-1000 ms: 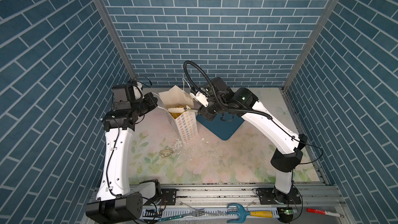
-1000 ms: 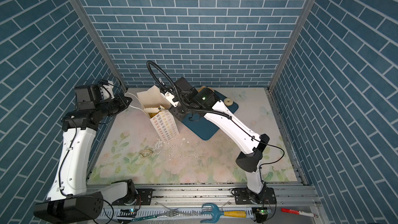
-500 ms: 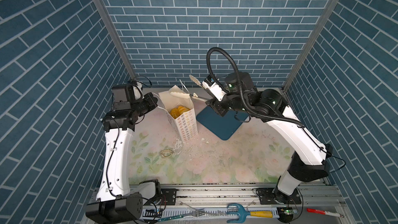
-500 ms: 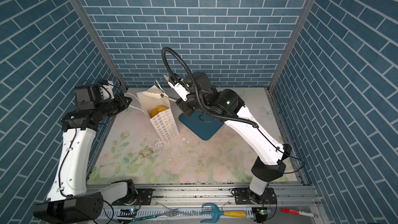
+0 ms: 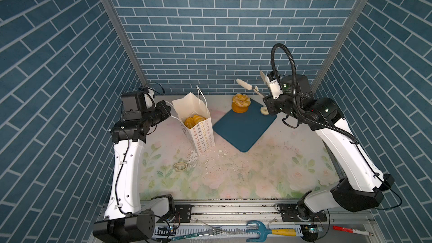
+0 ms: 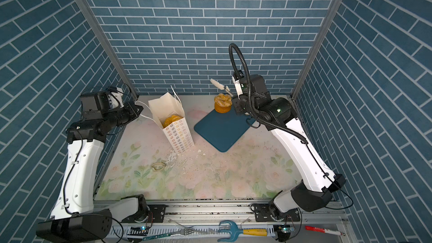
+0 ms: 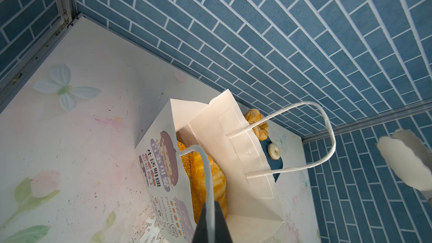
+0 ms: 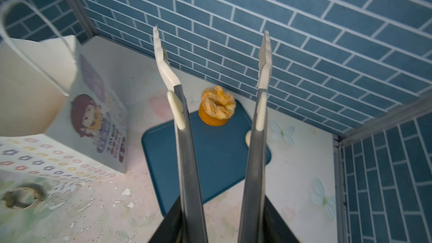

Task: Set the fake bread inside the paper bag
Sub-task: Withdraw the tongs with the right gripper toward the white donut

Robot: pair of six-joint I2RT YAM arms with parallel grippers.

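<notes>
The white paper bag (image 5: pixel 198 125) (image 6: pixel 174 122) (image 7: pixel 236 160) (image 8: pixel 77 118) stands upright and open at the back left. Golden fake bread (image 5: pixel 193 120) (image 6: pixel 172 120) (image 7: pixel 205 178) lies inside it. My left gripper (image 7: pixel 211 206) (image 5: pixel 167 111) is shut on the bag's near cord handle. A sugar-dusted cake (image 5: pixel 240 102) (image 6: pixel 223 102) (image 8: pixel 217 106) and a small white ring (image 5: pixel 264 110) (image 7: pixel 274 151) sit on the dark teal tray (image 5: pixel 243 132) (image 8: pixel 215 160). My right gripper (image 8: pixel 222 206) (image 5: pixel 268 100) grips steel tongs (image 8: pixel 184 148) (image 5: pixel 245 85). The tong tips are spread, empty, raised above the cake.
A loose band (image 5: pixel 180 166) (image 8: pixel 21 195) and white flakes (image 5: pixel 194 160) lie on the floral mat in front of the bag. A fork (image 5: pixel 210 225), a blue rake tool (image 5: pixel 257 227) and a red pen (image 5: pixel 348 230) rest on the front rail. Brick walls close three sides.
The right arm has pulled the tongs out of the bag's mouth and swung right and back, over the tray's far end. The left arm has held still.
</notes>
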